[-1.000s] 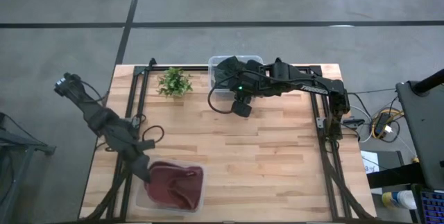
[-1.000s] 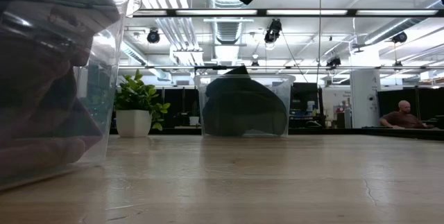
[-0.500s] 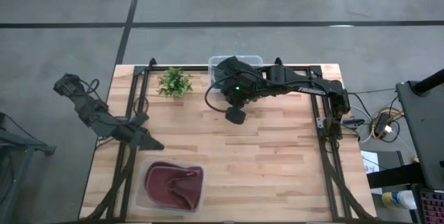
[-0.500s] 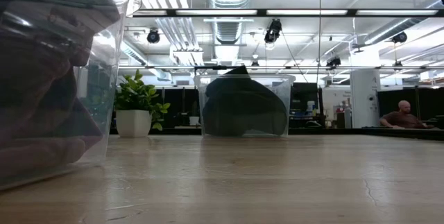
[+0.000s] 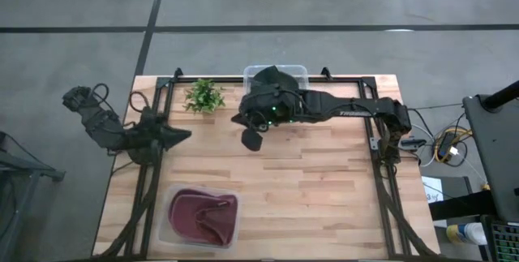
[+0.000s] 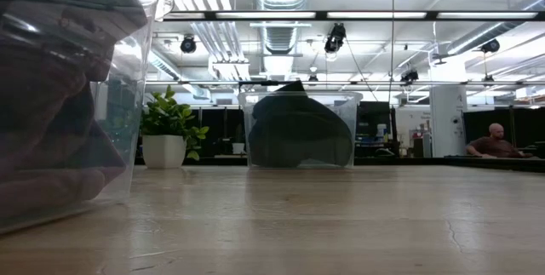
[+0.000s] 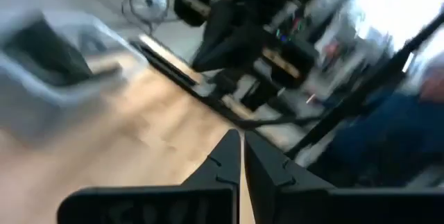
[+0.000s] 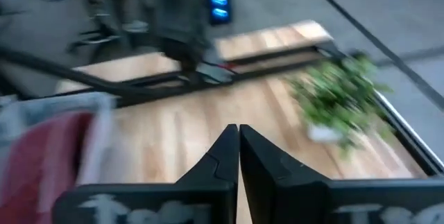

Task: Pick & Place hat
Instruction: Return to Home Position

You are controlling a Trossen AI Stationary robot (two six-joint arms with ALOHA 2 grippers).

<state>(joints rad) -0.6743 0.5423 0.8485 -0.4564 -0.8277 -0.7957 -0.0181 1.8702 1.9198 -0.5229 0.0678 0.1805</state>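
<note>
A dark hat (image 5: 274,79) lies in a clear bin (image 5: 299,70) at the table's far middle; the low view shows the hat (image 6: 298,130) filling that bin. A maroon hat (image 5: 203,216) lies in a second clear bin (image 5: 166,231) near the front left edge. My left gripper (image 5: 185,135) hangs shut over the table's left side, well to the far side of the maroon hat, fingertips together (image 7: 241,148). My right gripper (image 5: 250,141) is shut too (image 8: 238,139), above the table's middle, just on the near side of the dark hat's bin. Neither holds anything.
A small potted plant (image 5: 203,96) stands at the far left, beside the dark hat's bin. Dark frame rails (image 5: 152,189) run along the table's left and right sides. Bare wood (image 5: 324,197) spreads over the middle and right. A person (image 6: 492,141) sits far off in the room.
My left gripper has risen from the maroon hat's bin and gone toward the table's far edge, turning toward the right. My right gripper has swung from the dark hat's bin toward the table's left and near edges. Both hats have stayed in their bins.
</note>
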